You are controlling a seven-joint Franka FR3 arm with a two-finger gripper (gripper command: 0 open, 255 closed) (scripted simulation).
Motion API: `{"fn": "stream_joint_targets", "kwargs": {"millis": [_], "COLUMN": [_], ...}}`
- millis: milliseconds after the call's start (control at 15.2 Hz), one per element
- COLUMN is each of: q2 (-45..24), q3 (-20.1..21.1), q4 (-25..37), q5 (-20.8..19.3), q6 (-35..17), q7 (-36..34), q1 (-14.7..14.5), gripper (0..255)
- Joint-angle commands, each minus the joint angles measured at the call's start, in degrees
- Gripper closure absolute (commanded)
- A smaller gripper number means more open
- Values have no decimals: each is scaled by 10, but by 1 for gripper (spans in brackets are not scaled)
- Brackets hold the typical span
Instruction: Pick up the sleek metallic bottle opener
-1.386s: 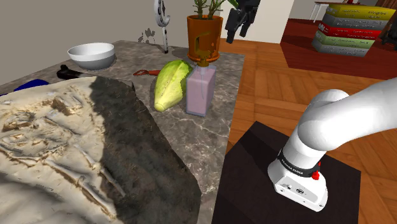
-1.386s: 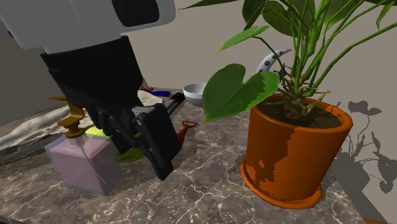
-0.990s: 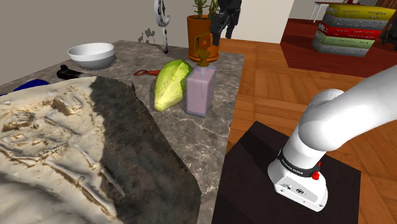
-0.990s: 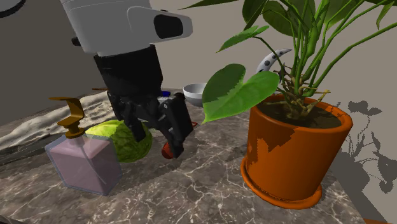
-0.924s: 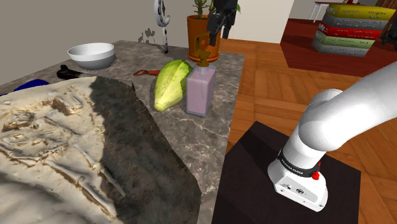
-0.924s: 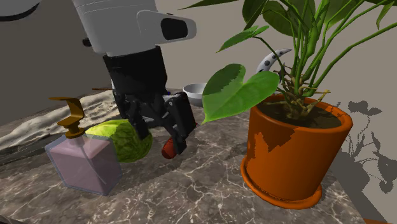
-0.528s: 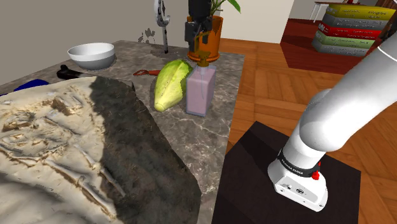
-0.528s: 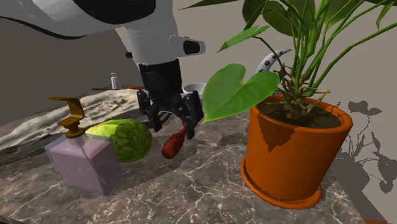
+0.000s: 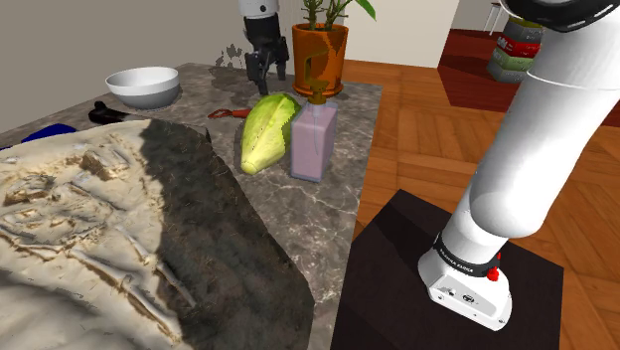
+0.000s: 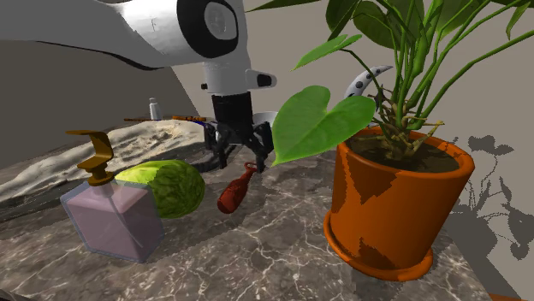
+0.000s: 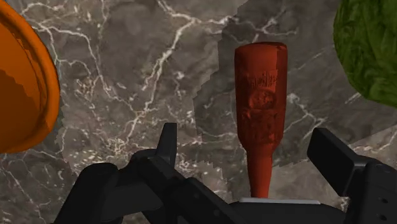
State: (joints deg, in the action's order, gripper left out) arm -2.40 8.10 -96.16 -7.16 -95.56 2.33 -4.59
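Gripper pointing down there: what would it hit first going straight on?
Probably the reddish-brown bottle opener lying on the marble counter, below the gripper and between its open jaws; depth is unclear.

No text can be read. Embossed marks on the red handle of the bottle opener (image 11: 259,95), just ahead between the jaws, are illegible, as is the white lettering on the black band (image 9: 465,261) low on the arm (image 9: 537,139).

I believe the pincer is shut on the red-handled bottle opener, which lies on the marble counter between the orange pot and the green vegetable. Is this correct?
Not shut: the wrist view shows the pincer open, its fingers apart on either side of the red-handled bottle opener, not touching it. The opener lies on the marble counter between the orange pot and the green vegetable.
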Motion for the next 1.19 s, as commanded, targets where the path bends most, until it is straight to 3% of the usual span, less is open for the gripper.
{"fn": "stream_joint_targets", "kwargs": {"millis": [0,330,924,990,1122], "q2": [-55,-171,-169,-168,-167], "q3": [7,19,18,18,18], "q4": [54,179,118,116,114], "q5": [-10,-34,-34,-34,-34], "q6": [15,59,0,-1,-2], "q7": [-1,0,-8,-8,-7], "q1": [-9,-35,-32,-32,-31], "gripper": [0,0,0,255,255]}}
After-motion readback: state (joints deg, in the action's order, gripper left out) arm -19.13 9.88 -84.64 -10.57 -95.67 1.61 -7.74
